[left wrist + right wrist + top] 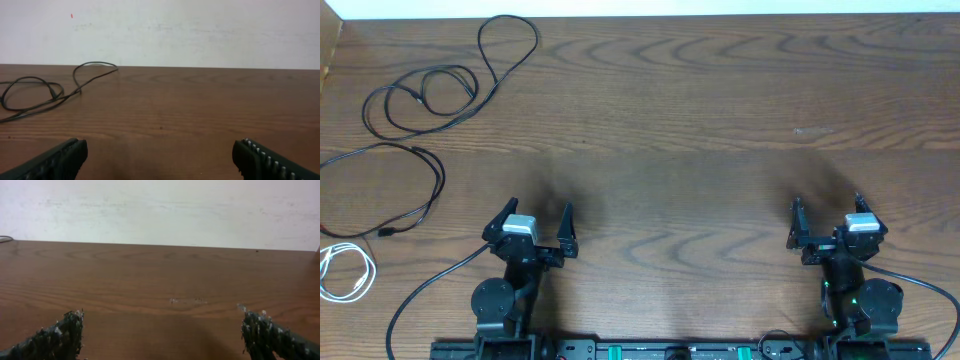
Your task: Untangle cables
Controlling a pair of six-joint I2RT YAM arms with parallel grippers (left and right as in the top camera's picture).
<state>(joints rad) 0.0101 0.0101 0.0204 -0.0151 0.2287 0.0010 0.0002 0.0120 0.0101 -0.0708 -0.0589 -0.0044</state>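
left gripper [538, 211] & right gripper [827, 204] both wide open, holding nothing. 1 black cable [470, 95] looped far-left on table [680, 120], 2nd black cable [440, 180] nearer, white cable [368, 265] at left edge.

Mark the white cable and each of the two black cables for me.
white cable [370, 270]: overhead view, on the bend of its loop, right side as pictured.
far black cable [508, 17]: overhead view, on the top of its farthest loop.
near black cable [441, 180]: overhead view, on its right-hand bend as pictured.
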